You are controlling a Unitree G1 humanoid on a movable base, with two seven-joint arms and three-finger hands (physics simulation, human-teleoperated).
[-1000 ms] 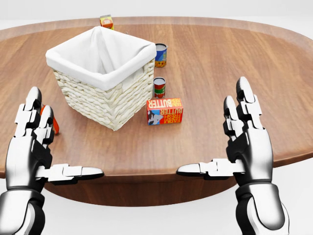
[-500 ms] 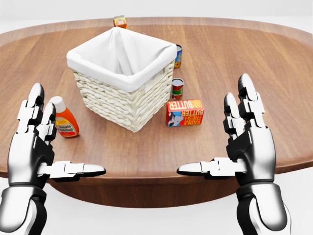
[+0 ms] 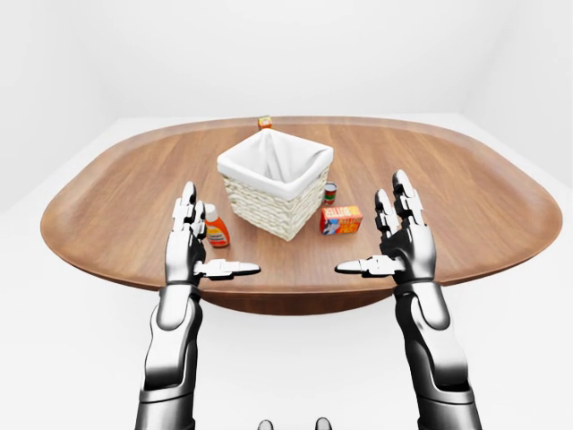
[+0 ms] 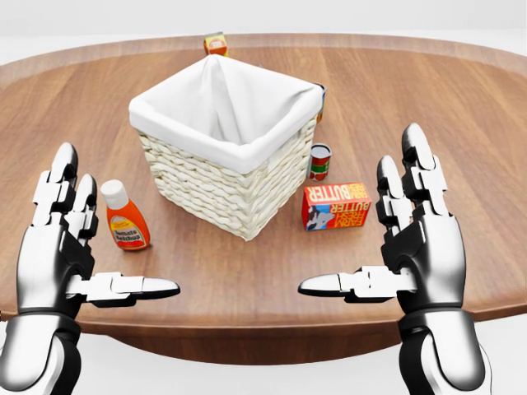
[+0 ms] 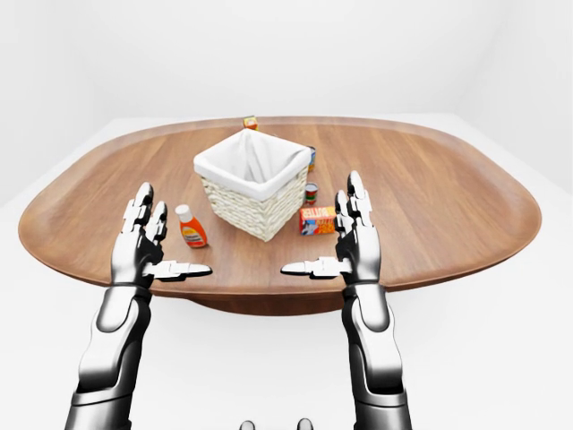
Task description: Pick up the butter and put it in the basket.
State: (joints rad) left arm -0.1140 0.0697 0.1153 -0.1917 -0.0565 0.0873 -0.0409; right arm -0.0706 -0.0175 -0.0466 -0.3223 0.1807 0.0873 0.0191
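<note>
The oval wooden worktop [image 4: 428, 107] fills the head view, everything on it gathered around its middle. Largest on it is the woven basket [image 4: 226, 185] with a white cloth liner, standing upright and turned corner-on to the robot, its mouth open and nothing visible inside.

Both hands hover at the near edge of the worktop, palms facing each other. The left hand [image 4: 58, 255] and the right hand [image 4: 420, 247] have their fingers spread wide and straight, thumbs pointing inward, and neither holds anything.

The butter [image 4: 337, 206] is a red and orange carton lying flat just right of the basket's near corner, apart from the wicker, and nearer the right hand than the left. A ketchup bottle [image 4: 125, 216] stands left of the basket, close to the left hand. A small can [image 4: 319, 161] stands just beyond the butter, beside the basket wall; another small box [image 4: 216, 43] sits at the far edge.

The step in hand looks like the reach. The right hand seems the better choice: bring it forward and slightly left, close across the carton's short sides, and keep clear of the can beyond. Lift well above the rim before crossing left, so the carton does not catch the liner.
</note>
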